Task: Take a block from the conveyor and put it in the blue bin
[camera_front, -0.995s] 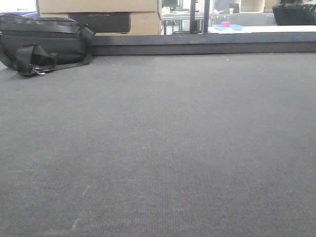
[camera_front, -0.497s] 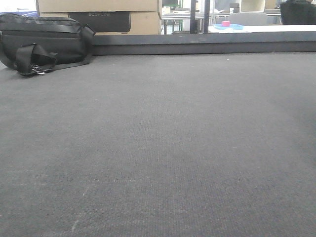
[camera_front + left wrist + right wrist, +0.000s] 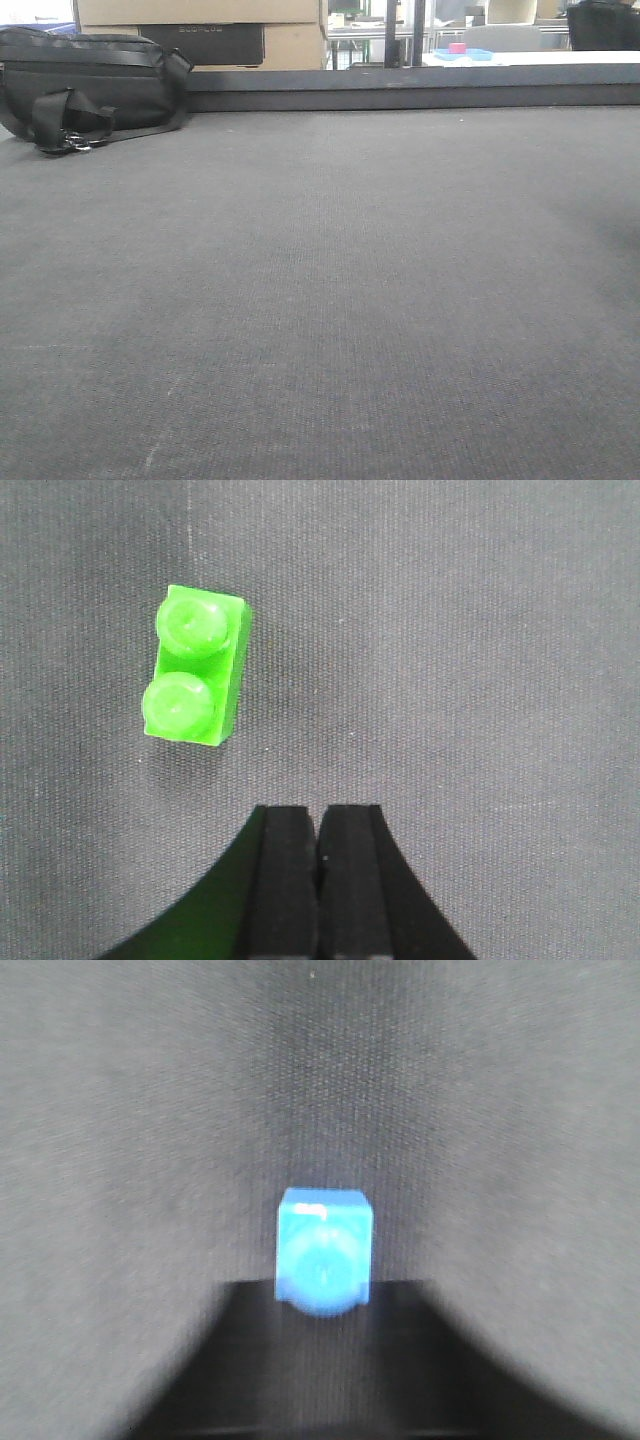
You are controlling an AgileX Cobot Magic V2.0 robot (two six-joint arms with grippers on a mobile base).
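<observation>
Block (image 3: 195,667) lies apart from left jaws.

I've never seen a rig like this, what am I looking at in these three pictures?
It is a two-armed robot. The wide picture looks forward, low across the conveyor, a dark grey belt, with a black bag at its far left. The other two come from wrist cameras looking down. Left wrist: a green two-stud block lies on the belt, apart from the left end effector, whose fingers are pressed together, holding nothing. Right wrist, blurred: a blue block sits at the tip of a dark shape, probably the right end effector; whether it is gripped I cannot tell.
</observation>
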